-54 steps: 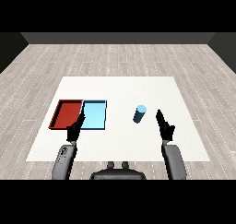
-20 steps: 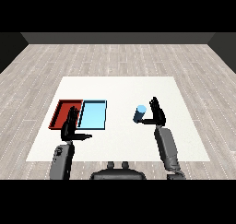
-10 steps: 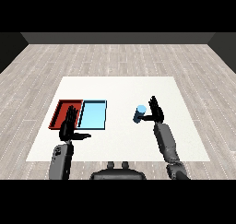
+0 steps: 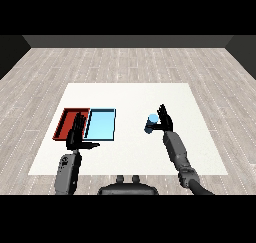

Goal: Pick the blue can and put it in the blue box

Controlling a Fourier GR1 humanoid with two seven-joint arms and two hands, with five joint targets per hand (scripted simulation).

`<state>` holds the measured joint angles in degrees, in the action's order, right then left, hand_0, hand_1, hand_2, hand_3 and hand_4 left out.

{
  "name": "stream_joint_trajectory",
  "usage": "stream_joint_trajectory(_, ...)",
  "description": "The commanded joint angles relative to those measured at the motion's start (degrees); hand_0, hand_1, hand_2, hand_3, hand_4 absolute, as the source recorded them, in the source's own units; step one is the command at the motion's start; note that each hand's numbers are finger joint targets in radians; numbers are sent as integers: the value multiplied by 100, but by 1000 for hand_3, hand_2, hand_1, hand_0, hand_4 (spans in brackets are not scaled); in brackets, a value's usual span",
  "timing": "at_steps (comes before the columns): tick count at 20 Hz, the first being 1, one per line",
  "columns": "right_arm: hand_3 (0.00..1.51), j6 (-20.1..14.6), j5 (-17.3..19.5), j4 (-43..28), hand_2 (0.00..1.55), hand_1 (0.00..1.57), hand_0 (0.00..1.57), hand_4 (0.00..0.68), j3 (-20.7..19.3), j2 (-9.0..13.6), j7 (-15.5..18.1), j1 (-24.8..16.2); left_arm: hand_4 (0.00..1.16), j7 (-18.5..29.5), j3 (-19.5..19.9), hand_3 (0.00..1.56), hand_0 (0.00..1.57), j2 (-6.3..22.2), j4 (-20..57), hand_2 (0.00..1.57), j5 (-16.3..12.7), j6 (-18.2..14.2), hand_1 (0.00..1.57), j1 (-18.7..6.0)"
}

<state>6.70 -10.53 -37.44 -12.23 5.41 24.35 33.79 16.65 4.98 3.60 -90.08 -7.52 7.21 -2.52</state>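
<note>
Contact is seen between the small upright blue cylindrical can (image 4: 152, 122) on the white desk (image 4: 130, 94) and the right robot hand (image 4: 164, 120), spread just to its right, while the light blue tray (image 4: 100, 125) lies well leftward.

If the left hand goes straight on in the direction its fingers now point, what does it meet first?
Probably the red tray. The left hand points up and away across the table, its fingertips overlapping that tray's far part beside the light blue tray. Its height above them is unclear.
</note>
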Motion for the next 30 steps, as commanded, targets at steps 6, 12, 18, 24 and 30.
stream_joint_trajectory(6, 0, -116, -49, 853, 0, 0, 0, 0, -78, -114, 280, 462, 0, -157, 193, 0, 0, 225, -245, 0, -118, 73, 0, 20)
stream_joint_trajectory(12, 221, -571, -3, 1202, 153, 0, 0, 0, -131, -372, 775, 471, 0, 307, 62, 0, 0, 74, 37, 0, 5, 136, 0, 284)
stream_joint_trajectory(18, 1430, -1362, 222, 1192, 1482, 1509, 1509, 591, -22, -419, 900, 501, 0, 233, 43, 0, 0, 45, 166, 0, 13, 105, 0, 108)
stream_joint_trajectory(24, 1443, -1308, 415, 829, 1474, 1505, 1505, 605, 290, -272, 343, 598, 0, 327, -297, 0, 0, -222, -357, 0, 310, -94, 0, 586)
stream_joint_trajectory(30, 1449, -1357, 476, -375, 1477, 1452, 1452, 636, 626, -386, -146, 613, 0, 149, -252, 0, 0, -66, -145, 0, 358, -65, 0, 362)
